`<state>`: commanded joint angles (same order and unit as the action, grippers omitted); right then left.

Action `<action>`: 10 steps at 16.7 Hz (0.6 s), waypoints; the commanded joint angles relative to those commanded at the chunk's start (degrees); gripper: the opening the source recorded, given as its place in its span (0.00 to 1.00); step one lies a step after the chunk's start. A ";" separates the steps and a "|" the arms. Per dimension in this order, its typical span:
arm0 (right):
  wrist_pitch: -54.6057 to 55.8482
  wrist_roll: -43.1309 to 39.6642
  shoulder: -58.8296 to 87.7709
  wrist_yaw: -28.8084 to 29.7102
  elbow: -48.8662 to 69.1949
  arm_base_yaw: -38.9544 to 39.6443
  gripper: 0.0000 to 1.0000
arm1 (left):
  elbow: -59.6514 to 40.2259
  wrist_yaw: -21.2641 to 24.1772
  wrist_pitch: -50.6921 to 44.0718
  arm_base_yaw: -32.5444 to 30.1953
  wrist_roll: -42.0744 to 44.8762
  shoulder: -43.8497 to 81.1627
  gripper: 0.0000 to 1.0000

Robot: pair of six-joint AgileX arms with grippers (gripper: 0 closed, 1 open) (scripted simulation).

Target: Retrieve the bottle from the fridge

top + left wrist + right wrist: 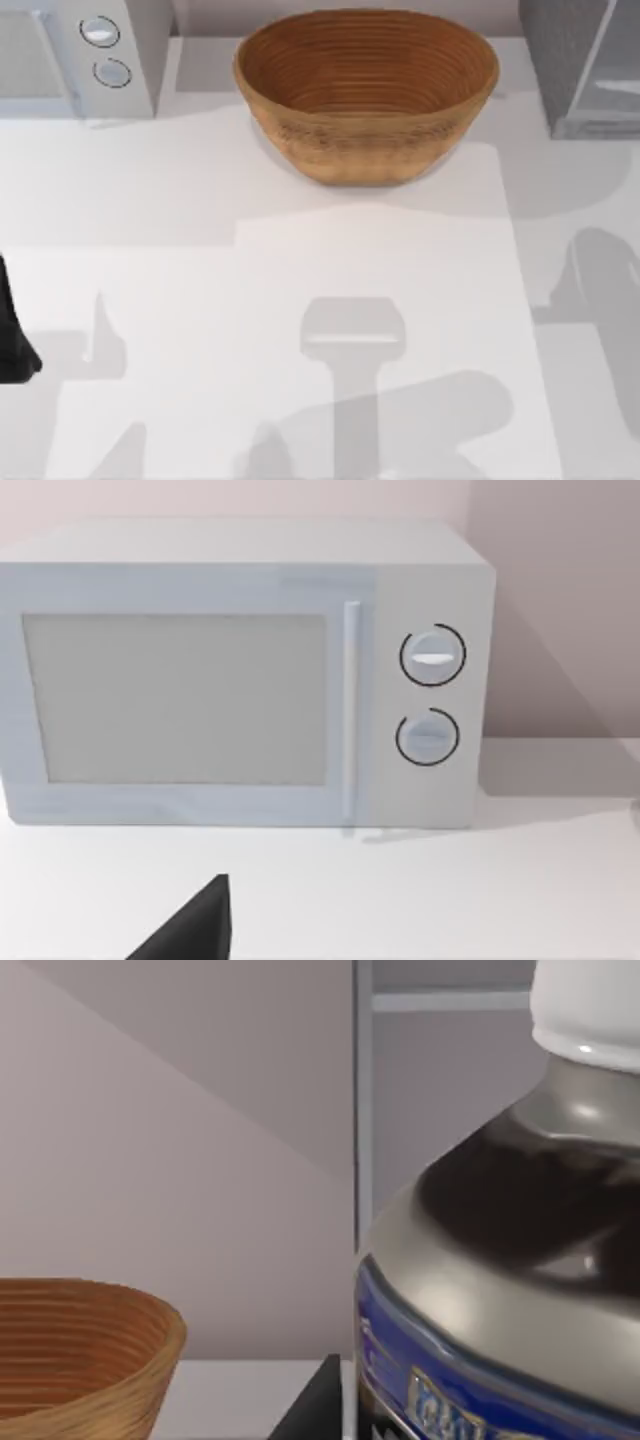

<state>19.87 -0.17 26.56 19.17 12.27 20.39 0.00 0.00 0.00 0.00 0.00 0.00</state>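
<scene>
Bottle (500, 1260) close before right wrist camera, fridge (585, 60) interior behind. Right gripper state: closed on bottle. Left gripper (190, 930) parked near microwave (240, 680). Risk: bottle catching fridge frame on withdrawal, slipping.

The top view looks down at an angle on the white bench (380, 300). The left wrist view faces the light-grey two-knob appliance (240, 670) from nearby. The right wrist view sits tight against a white-capped bottle (510, 1250), sharing the brown woven bowl (70, 1350) with the top view.
</scene>
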 joint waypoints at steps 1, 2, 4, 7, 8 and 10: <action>2.76 0.16 4.97 3.39 1.54 3.46 0.00 | 0.00 0.00 0.00 0.00 0.00 0.00 1.00; 5.51 0.36 10.23 6.93 3.06 7.03 0.00 | 0.00 0.00 0.00 0.00 0.00 0.00 1.00; 10.99 0.85 21.38 14.34 6.07 14.44 0.00 | 0.00 0.00 0.00 0.00 0.00 0.00 1.00; 19.15 1.62 38.57 25.83 10.80 25.66 0.00 | 0.00 0.00 0.00 0.00 0.00 0.00 1.00; 21.87 1.83 44.11 29.61 12.48 29.29 0.00 | 0.00 0.00 0.00 0.00 0.00 0.00 1.00; 27.28 2.15 54.45 36.90 15.97 36.21 0.00 | 0.00 0.00 0.00 0.00 0.00 0.00 1.00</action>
<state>47.15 1.98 81.01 56.07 28.24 56.59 0.00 0.00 0.00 0.00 0.00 0.00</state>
